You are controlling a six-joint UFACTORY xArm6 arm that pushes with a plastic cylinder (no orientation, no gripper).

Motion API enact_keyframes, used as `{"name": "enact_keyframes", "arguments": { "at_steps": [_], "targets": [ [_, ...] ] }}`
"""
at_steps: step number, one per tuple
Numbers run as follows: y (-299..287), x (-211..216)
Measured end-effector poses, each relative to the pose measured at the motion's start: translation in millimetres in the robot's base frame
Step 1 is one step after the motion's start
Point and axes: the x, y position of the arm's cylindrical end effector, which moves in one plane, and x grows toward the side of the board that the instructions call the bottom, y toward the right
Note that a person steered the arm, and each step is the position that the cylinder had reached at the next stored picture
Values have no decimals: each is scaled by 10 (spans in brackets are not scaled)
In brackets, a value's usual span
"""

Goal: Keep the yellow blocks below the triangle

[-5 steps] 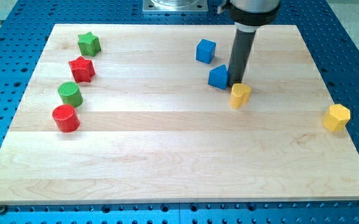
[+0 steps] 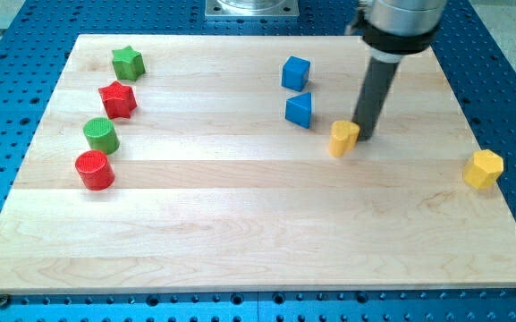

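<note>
The blue triangle (image 2: 300, 110) lies on the wooden board at the upper middle. A yellow heart-shaped block (image 2: 344, 138) sits just right of it and slightly lower. My tip (image 2: 363, 136) rests at the right edge of this yellow block, touching or nearly touching it. A second yellow block, a hexagon (image 2: 483, 168), sits at the board's right edge, lower than the triangle and far from my tip.
A blue cube (image 2: 296, 72) stands above the triangle. At the left are a green star (image 2: 127, 63), a red star (image 2: 117, 98), a green cylinder (image 2: 100, 134) and a red cylinder (image 2: 94, 169). The board (image 2: 258, 233) lies on a blue perforated table.
My tip moved right, from between the triangle and the yellow heart to the heart's right side. The blue triangle shifted slightly left. The yellow heart barely moved.
</note>
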Motion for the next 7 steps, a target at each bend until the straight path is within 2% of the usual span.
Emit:
{"name": "enact_keyframes", "arguments": {
  "at_steps": [1, 2, 7],
  "targets": [
    [-152, 266],
    [282, 523],
    [-326, 554]
  ]
}}
